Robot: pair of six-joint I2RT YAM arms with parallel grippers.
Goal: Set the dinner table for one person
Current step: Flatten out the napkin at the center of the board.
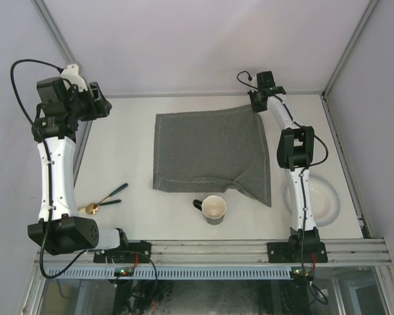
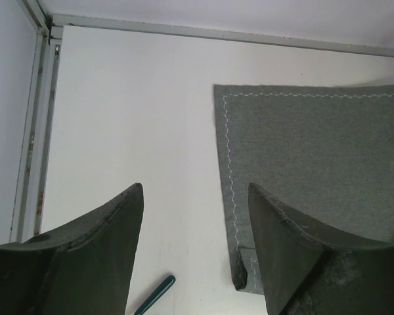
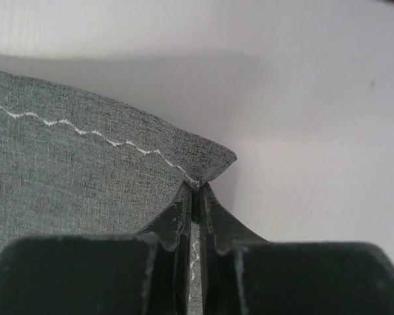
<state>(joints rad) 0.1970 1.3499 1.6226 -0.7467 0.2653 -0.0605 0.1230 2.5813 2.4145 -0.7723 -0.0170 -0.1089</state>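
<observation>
The grey stitched cloth mat (image 1: pixel 210 152) lies on the off-white dinner table (image 1: pixel 128 164), its near right corner hanging askew toward the plate. My right gripper (image 1: pixel 256 100) is shut on the mat's far right corner (image 3: pixel 207 161), lifting it slightly. My left gripper (image 1: pixel 105 105) is open and empty above the table's far left, with the mat's left edge (image 2: pixel 231 197) under its right finger. A grey cup (image 1: pixel 213 209) stands near the front edge. A white plate (image 1: pixel 325 200) lies front right, partly behind the right arm. A gold spoon (image 1: pixel 92 208) and dark-handled cutlery (image 1: pixel 115 191) lie front left.
Aluminium rails (image 1: pixel 249 248) edge the table at the front and sides. A green cutlery handle tip (image 2: pixel 154 294) shows between my left fingers. The mat's near left corner (image 2: pixel 244 275) is folded under.
</observation>
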